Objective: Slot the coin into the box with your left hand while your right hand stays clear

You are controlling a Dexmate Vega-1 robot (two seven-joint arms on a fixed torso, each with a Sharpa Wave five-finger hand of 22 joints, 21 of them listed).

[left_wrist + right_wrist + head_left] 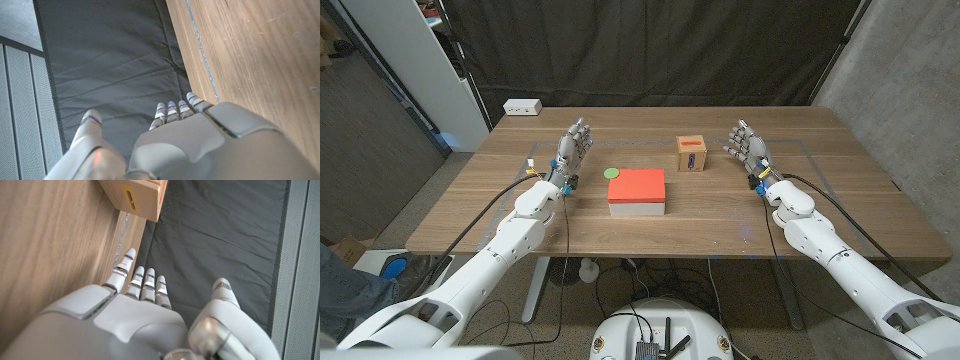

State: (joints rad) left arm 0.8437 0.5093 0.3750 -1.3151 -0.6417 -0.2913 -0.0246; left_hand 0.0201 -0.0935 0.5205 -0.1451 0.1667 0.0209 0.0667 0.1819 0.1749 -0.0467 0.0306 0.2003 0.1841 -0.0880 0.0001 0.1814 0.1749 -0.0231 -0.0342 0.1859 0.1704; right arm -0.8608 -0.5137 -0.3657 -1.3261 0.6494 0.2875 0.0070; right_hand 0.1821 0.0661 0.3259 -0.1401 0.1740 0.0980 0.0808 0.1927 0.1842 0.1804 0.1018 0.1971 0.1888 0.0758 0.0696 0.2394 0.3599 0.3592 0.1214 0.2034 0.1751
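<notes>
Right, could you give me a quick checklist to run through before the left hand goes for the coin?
1. Left hand free to pick: ok, it holds nothing and its fingers are apart.
2. Green coin reachable: ok, it lies bare on the red-topped block, at its back left corner.
3. Cardboard box upright: ok, it stands behind the block, towards the right hand.
4. Slot unblocked: ok, the right wrist view shows the slot uncovered.
5. Right hand clear: ok, it is apart from the box and holds nothing.
6. Whether the coin fits the slot: cannot tell.
</notes>
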